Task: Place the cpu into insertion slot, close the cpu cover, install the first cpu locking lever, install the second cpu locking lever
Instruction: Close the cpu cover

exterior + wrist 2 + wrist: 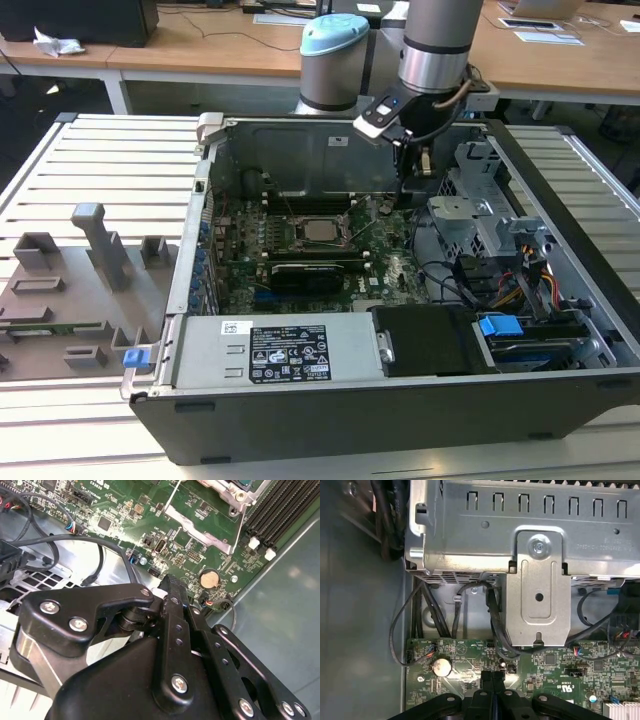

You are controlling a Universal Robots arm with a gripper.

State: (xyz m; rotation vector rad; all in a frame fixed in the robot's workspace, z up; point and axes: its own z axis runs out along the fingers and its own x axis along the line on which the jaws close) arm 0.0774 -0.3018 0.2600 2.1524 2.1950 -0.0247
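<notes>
In the exterior view the insertion slot (319,232) sits mid-motherboard inside the open computer case. The cpu (320,230) shows as a silver-grey square in it, with the cpu cover (303,222) lying as a metal frame around it. Whether the locking levers are latched I cannot tell. My gripper (422,168) hangs above the board toward the exterior view's right of the slot, apart from it, next to the drive cage. Both wrist views show its black fingers pressed together, shut on nothing (492,680) (172,585). A corner of the slot's metal frame (227,490) shows in the second wrist view.
A silver drive cage (480,215) (520,535) with black cables (420,610) stands close beside the gripper. A coin battery (441,667) (209,579) lies under the fingertips. A black card (310,272) and the power supply (270,350) lie nearer the front. A grey fixture tray (70,290) sits outside, left.
</notes>
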